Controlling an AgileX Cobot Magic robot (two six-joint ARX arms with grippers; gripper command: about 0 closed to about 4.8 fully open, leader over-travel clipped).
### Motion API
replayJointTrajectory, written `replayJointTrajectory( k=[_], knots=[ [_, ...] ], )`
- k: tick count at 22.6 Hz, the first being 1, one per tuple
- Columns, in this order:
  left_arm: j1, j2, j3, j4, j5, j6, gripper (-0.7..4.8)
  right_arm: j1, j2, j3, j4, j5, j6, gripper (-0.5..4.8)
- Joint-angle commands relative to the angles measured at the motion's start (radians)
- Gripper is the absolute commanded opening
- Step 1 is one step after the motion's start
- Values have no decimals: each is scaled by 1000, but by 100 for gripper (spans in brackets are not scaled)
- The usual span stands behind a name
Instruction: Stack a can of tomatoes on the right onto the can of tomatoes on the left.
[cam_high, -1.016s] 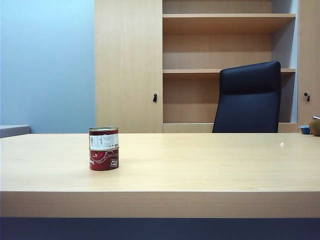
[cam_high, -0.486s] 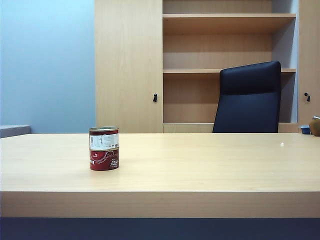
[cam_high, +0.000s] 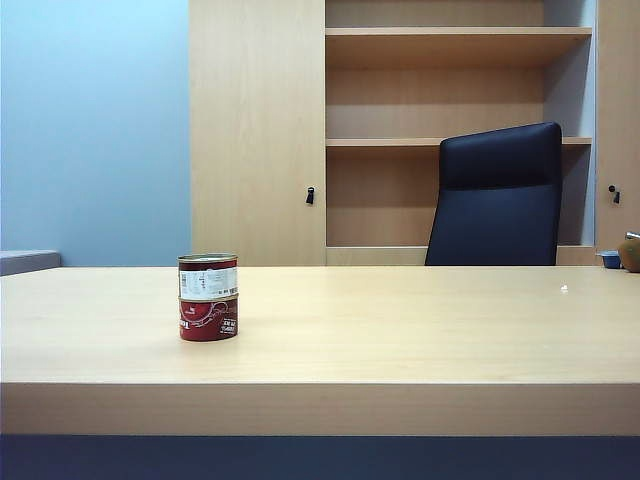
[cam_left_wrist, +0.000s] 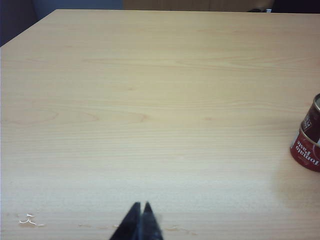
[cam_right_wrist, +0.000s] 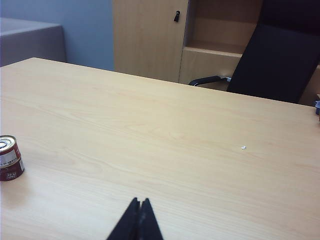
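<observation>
The wooden table (cam_high: 400, 330) fills the lower half of the exterior view, with a shelved cabinet (cam_high: 400, 130) and a black office chair (cam_high: 497, 195) behind it. On the table's left part stand the 2 tomato cans, the upper can (cam_high: 208, 275) set squarely on the lower can (cam_high: 208, 319), both upright and touching. The upper can carries a white label panel with print too small to read; the lower can is red with white lettering, and in the left wrist view the words "tomato paste" show on it (cam_left_wrist: 306, 151), though the frame edge cuts off most of both cans. The right wrist view shows the stack small near the frame edge (cam_right_wrist: 10, 159). The left gripper (cam_left_wrist: 141, 210) hangs over bare table, well apart from the cans, tips pressed together and holding nothing. The right gripper (cam_right_wrist: 139, 207) is likewise clenched on nothing over bare wood. Neither arm shows in the exterior view.
</observation>
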Motion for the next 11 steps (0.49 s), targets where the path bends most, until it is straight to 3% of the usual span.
replayJointTrajectory(
  k=[1, 5, 7, 11],
  knots=[
    [0, 1, 2, -3, 0, 7, -5, -3, -3, 4, 37, -1, 1, 0],
    [0, 1, 2, -3, 1, 7, -5, -57, -3, -55, 190, -60, -10, 0],
    [0, 1, 2, -3, 0, 7, -5, -202, -3, -177, 350, -199, -26, 0],
    [0, 1, 2, -3, 2, 7, -5, -387, -3, -319, 464, -386, -20, 0]
  ],
)
